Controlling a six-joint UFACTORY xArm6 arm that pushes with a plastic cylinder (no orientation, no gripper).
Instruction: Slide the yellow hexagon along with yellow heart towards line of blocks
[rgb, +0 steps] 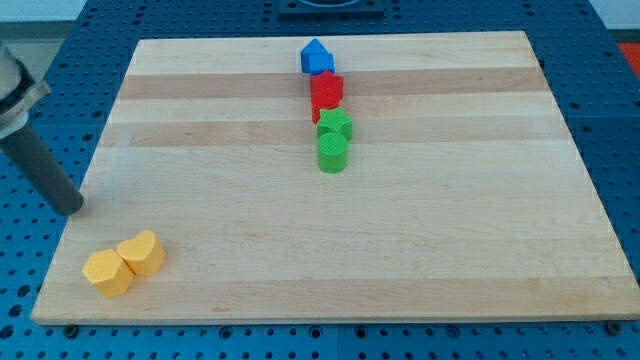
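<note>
Where my tip (72, 209) ends (board's left edge) is clear.

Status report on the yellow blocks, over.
My tip off board's left edge, above both yellows. Yellow hexagon touching yellow heart, bottom left. Line of blocks far; path clear.

Your rod enters from the frame's upper left edge and slants down toward the right; my tip (72, 209) sits at the left middle of the frame.
</note>
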